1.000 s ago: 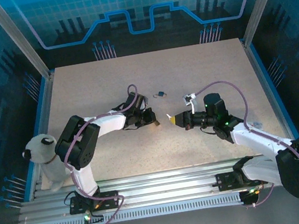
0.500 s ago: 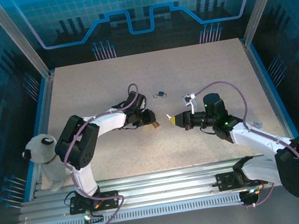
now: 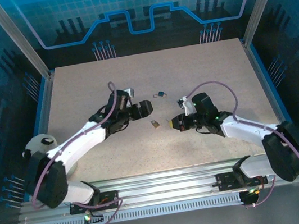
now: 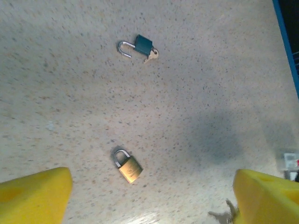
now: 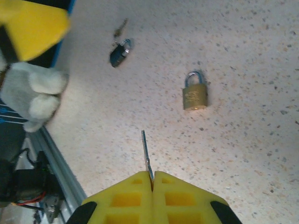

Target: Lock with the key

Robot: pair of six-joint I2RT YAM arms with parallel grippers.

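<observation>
A small brass padlock (image 3: 155,123) (image 4: 127,166) (image 5: 195,94) lies flat on the table, held by nothing. My left gripper (image 3: 147,110) (image 4: 152,200) hovers just above and left of it, open wide, with its yellow pads (image 4: 35,196) far apart and nothing between them. My right gripper (image 3: 173,123) (image 5: 152,177) is shut on a thin silver key (image 5: 146,151). The key's blade sticks out toward the brass padlock, a short gap away from it.
A dark teal padlock (image 3: 160,94) (image 4: 141,45) (image 5: 118,54) with its own key in it lies farther back. A white plush toy (image 3: 40,147) sits at the table's left edge, beside the blue rim (image 3: 46,108). Bare tabletop surrounds both padlocks.
My left gripper has opened and let go of the brass padlock, which now lies on the table. The left arm has drawn back up and left. The right gripper has come down with the key.
</observation>
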